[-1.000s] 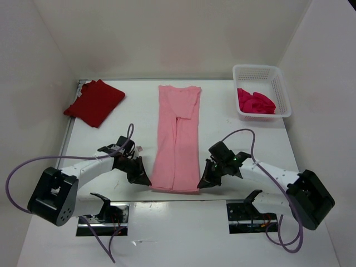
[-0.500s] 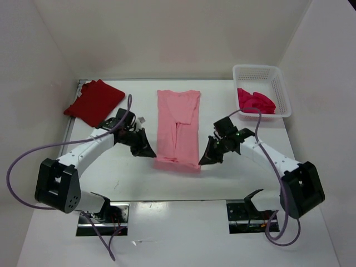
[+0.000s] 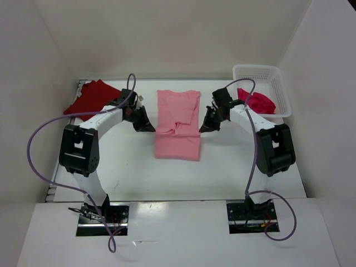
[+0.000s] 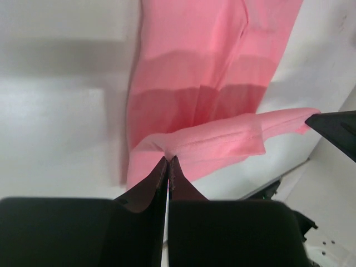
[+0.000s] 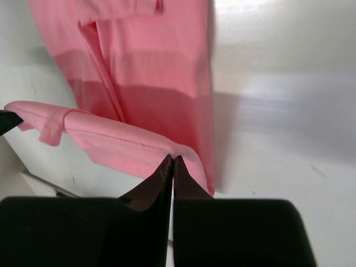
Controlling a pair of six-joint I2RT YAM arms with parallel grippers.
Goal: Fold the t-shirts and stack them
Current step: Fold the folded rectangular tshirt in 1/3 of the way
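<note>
The light pink t-shirt (image 3: 177, 128) lies mid-table as a long strip, its near end doubled back over the middle. My left gripper (image 3: 151, 129) is shut on the left corner of the lifted hem (image 4: 222, 142). My right gripper (image 3: 202, 130) is shut on the right corner of the same hem (image 5: 111, 136). A folded dark red t-shirt (image 3: 93, 102) rests at the far left. The crimson-magenta t-shirt (image 3: 255, 102) is bunched in the basket.
A white mesh basket (image 3: 278, 82) stands at the far right corner. White walls enclose the table on the left, back and right. Purple cables loop from both arms over the table sides.
Both grippers have carried the pink shirt's near hem away from the bases toward the far end, folding the shirt over itself so it now looks much shorter.
</note>
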